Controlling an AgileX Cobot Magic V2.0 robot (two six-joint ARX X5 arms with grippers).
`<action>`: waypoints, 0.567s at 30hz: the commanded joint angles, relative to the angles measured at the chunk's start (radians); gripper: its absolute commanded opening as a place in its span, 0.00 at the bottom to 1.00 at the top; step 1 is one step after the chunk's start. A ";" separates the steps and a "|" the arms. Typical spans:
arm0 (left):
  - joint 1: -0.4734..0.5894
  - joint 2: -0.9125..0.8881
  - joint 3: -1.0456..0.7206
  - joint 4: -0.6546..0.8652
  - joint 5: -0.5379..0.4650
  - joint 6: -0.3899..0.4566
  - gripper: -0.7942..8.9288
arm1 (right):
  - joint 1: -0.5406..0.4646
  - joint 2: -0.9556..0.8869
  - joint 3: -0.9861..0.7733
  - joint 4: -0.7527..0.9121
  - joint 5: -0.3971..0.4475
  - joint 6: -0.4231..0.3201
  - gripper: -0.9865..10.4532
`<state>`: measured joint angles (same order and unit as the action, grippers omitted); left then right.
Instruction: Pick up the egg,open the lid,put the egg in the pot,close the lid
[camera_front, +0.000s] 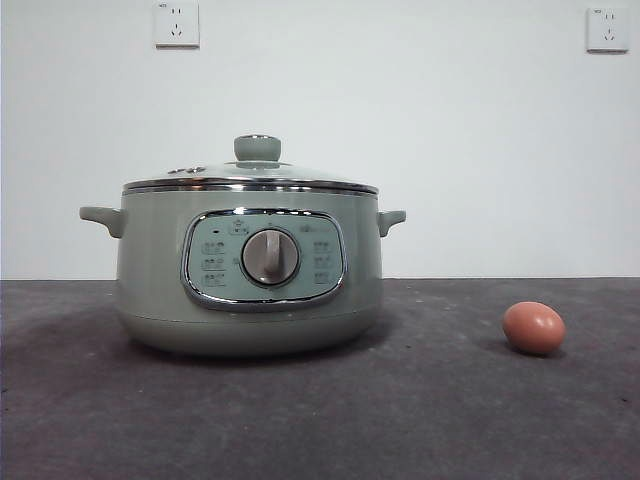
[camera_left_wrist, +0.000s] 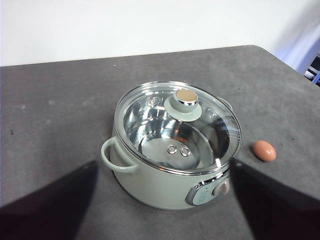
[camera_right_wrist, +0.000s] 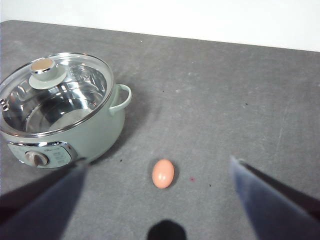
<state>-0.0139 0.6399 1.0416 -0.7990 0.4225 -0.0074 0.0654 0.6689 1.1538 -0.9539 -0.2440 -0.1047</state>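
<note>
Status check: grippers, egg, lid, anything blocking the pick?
Both grippers open, high above the table, holding nothing. Egg on the table beside the pot, untouched. Lid on the pot. Nothing around the egg blocks the pick.

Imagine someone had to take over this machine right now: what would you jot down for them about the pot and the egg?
Left gripper: open, empty, up above the pot.
Right gripper: open, empty, up above the egg.
Egg lies on the grey table, beside the pot, apart from it.
Lid sits closed on the pot; through the glass the pot looks empty.
Done: nothing yet.
Left: pick up the egg, lift the lid, put the egg in, close the lid.
</note>
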 joint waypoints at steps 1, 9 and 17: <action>-0.011 0.014 0.002 0.018 0.005 0.012 0.84 | 0.001 0.003 0.003 0.002 -0.003 -0.004 0.64; -0.080 0.146 0.052 0.071 0.005 0.055 0.84 | 0.001 0.019 0.003 0.003 -0.003 -0.003 0.64; -0.250 0.483 0.281 0.100 -0.027 0.125 0.84 | 0.001 0.062 0.003 -0.005 -0.003 -0.004 0.64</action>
<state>-0.2470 1.0809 1.3037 -0.7078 0.4011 0.0799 0.0654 0.7288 1.1538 -0.9596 -0.2443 -0.1043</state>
